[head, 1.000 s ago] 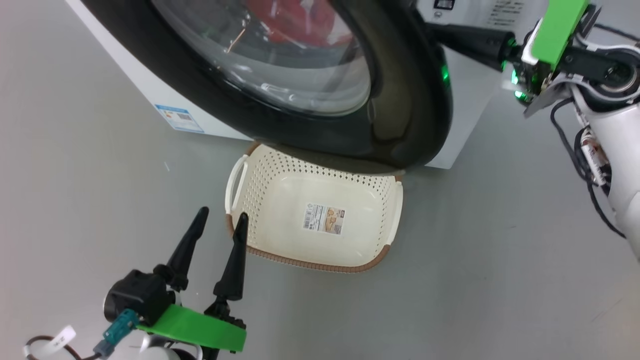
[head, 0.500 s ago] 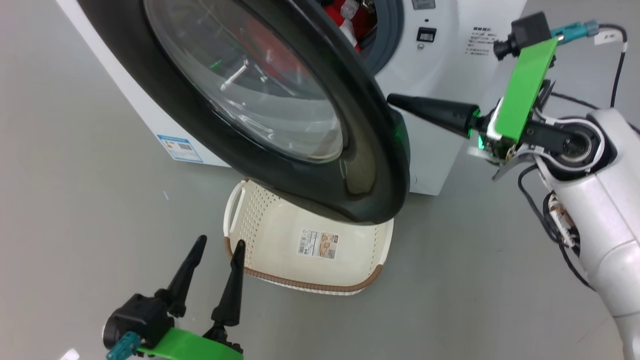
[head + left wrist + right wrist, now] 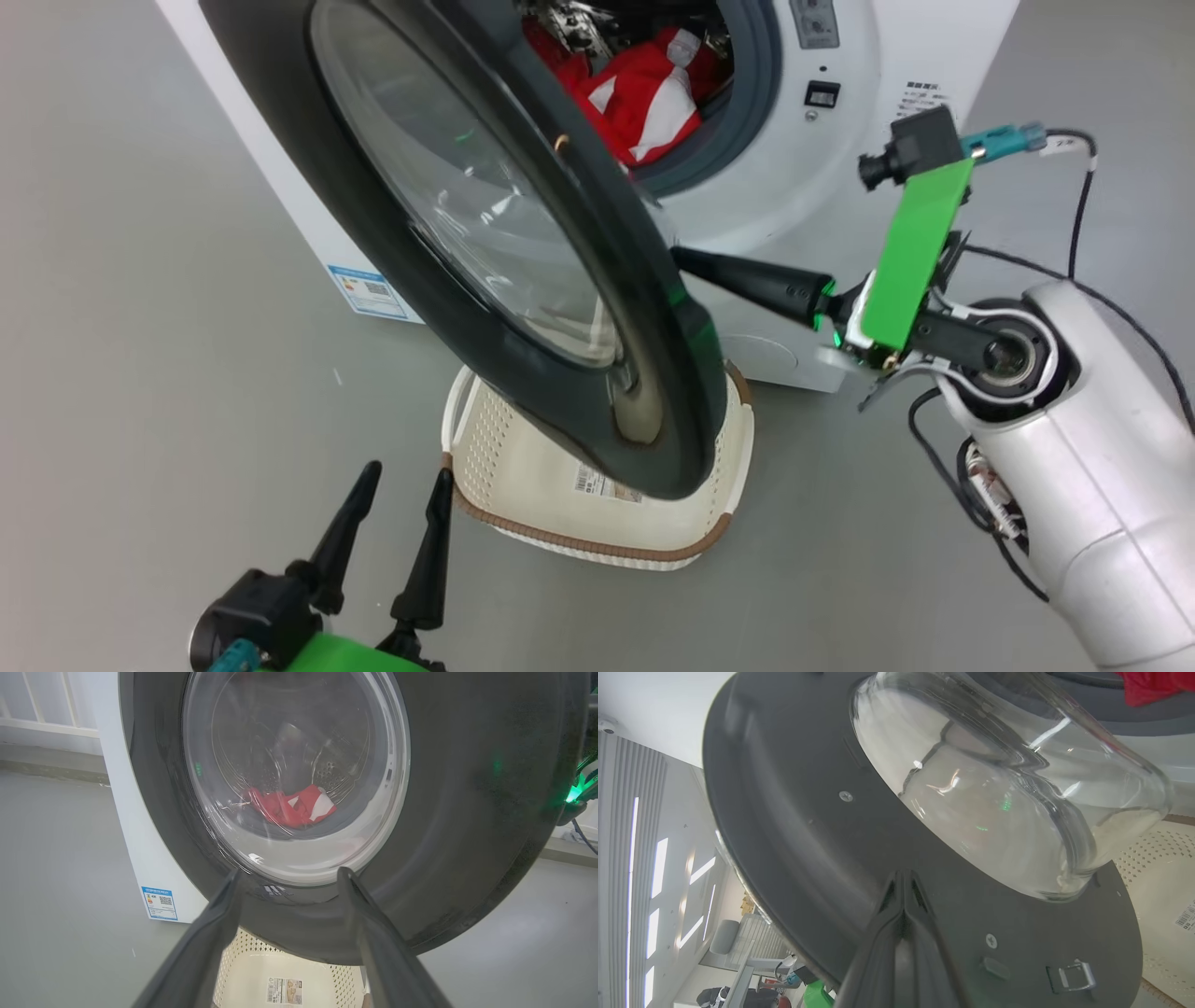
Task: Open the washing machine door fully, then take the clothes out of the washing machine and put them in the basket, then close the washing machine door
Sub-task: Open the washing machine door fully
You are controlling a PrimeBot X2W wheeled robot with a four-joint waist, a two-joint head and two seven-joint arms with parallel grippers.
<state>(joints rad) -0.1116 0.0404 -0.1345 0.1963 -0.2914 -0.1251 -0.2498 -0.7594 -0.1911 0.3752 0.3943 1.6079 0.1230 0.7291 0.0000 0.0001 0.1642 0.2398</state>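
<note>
step: swing door (image 3: 467,215) wide | right gripper (image 3: 903,877) jaws pressed together on door's inside | left gripper (image 3: 408,471) jaws spread | clothes (image 3: 644,93) inside washing machine (image 3: 840,187) | tip: push slow, don't slip off

Floor: smooth pale grey floor (image 3: 140,327), matte, with soft patches of light.
Wall: white wall with thin white vertical bars (image 3: 32,695); a darker grey band (image 3: 46,760) runs along its foot.
Lights: long bright white strips (image 3: 658,868) in rows, beside a grey ribbed panel (image 3: 612,788).
Furniture: rounded grey seat (image 3: 723,935), far off.
</note>
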